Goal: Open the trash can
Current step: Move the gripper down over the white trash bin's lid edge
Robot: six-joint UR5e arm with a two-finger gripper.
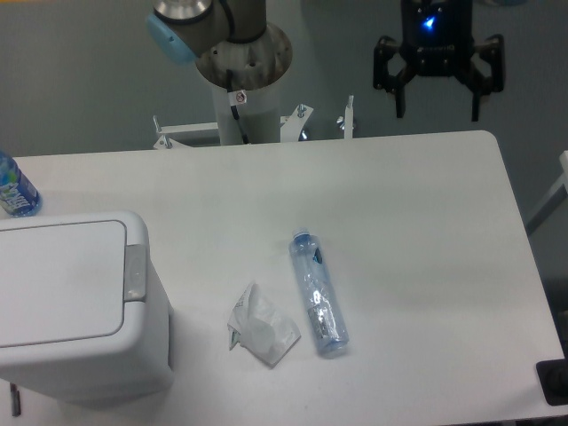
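The trash can [71, 306] is a big white bin at the table's front left corner. Its flat lid lies shut, and a small grey latch [135, 272] sits on its right edge. My gripper [437, 113] hangs high at the back right, beyond the table's far edge and far from the bin. Both black fingers are spread wide with nothing between them, so it is open.
A clear plastic bottle [318, 294] lies on its side mid-table, beside a crumpled white wrapper [260, 327]. A blue-labelled bottle [14, 190] stands at the left edge behind the bin. The arm's base column [240, 80] rises behind the table.
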